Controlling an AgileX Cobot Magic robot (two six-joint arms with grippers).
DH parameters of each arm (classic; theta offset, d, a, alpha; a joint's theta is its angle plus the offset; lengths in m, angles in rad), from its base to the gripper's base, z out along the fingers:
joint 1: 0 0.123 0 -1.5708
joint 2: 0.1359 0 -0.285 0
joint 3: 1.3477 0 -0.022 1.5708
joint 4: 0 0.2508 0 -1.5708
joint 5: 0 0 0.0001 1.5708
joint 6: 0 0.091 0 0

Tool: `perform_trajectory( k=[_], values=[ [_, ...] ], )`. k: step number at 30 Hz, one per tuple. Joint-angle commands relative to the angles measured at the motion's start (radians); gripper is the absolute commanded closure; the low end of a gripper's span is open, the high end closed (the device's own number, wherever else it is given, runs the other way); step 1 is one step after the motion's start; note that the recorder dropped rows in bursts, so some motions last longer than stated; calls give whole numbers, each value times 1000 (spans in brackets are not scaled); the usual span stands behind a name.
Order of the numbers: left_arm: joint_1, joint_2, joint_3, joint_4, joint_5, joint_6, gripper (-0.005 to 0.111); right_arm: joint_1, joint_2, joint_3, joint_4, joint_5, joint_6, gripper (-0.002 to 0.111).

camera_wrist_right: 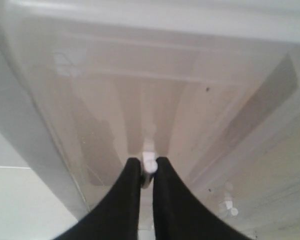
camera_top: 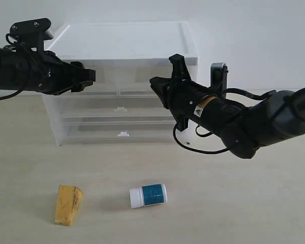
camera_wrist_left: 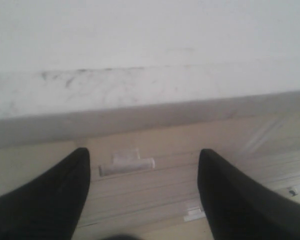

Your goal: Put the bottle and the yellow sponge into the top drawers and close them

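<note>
While both top drawers look shut, opening them is judged the step in hand.

Right tool: all but closed, pinching the right drawer's tab handle.

Left tool: part open, holding nothing; left drawer's tab handle just ahead, untouched.

Drawer unit: stands on the table.

Bottle: on its side on the table, before the unit.

Yellow sponge: near it, apart.

Outstanding: opening, both placements, both closings.
</note>
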Motion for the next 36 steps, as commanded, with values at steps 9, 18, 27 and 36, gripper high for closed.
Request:
perform_trajectory(
  k=[9,18,27,36],
  values=[
    [1,1,-19,4,-63,19,47,56,0,-2,-2,-87,-51,108],
    [1,1,-19,4,-63,25,47,62,-39,107,83,-153,-121,108],
    [1,1,-19,4,-63,25,47,62,-92,224,71,-254,-138,108],
    [1,1,-19,4,-63,25,47,76,-121,289,48,-318,-145,108]
  ],
)
